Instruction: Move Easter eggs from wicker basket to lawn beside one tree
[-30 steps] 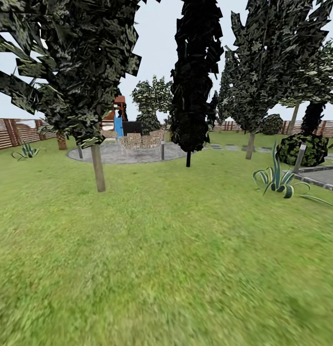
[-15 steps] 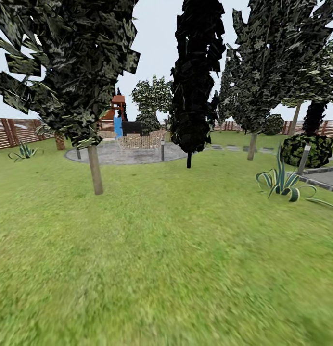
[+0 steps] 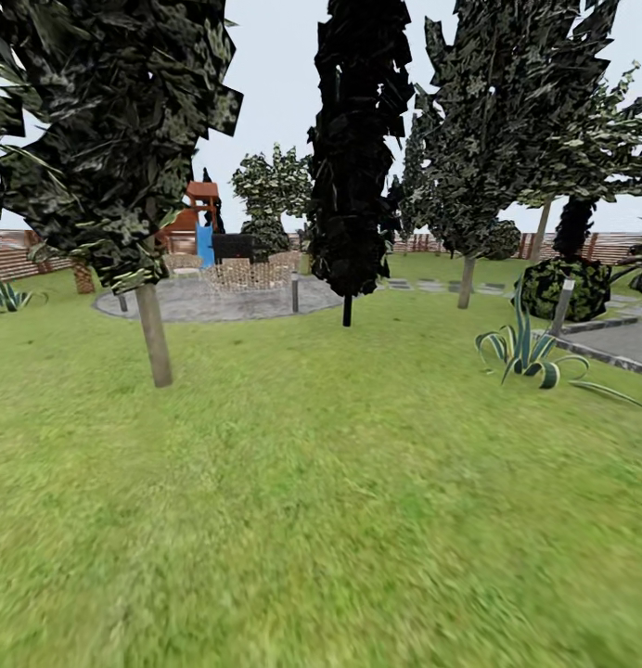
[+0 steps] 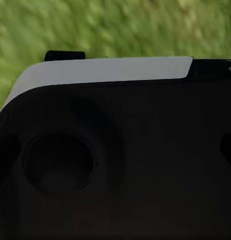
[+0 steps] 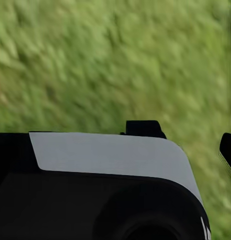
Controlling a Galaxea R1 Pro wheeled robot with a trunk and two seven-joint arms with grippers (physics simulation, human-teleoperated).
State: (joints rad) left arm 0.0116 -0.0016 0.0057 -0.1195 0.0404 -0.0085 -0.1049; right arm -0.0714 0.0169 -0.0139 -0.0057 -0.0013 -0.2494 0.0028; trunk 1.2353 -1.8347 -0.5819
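Note:
The Easter eggs and the wicker basket are out of view. In the head view the lawn [image 3: 321, 482] stretches ahead as flat, bright green grass. A tree [image 3: 155, 336] with a slim pale trunk and dark blocky leaves stands at the near left. A second such tree [image 3: 466, 281] stands farther off at the right. The garden fence [image 3: 15, 261] of brown slats runs along the far left. Both wrist views look past a black and white robot body [image 4: 115, 150] [image 5: 105, 190] onto blurred grass.
A narrow black conifer [image 3: 351, 167] stands at centre beside a grey paved circle [image 3: 219, 300] with a play structure [image 3: 200, 219] and short posts [image 3: 294, 292]. A spiky plant [image 3: 525, 349], a round bush [image 3: 567, 288] and a paved edge [image 3: 618, 345] lie at the right.
The whole head picture has slid left and the near trunk sits lower and closer, so the camera has turned right while moving forward. Nothing in the garden itself has moved.

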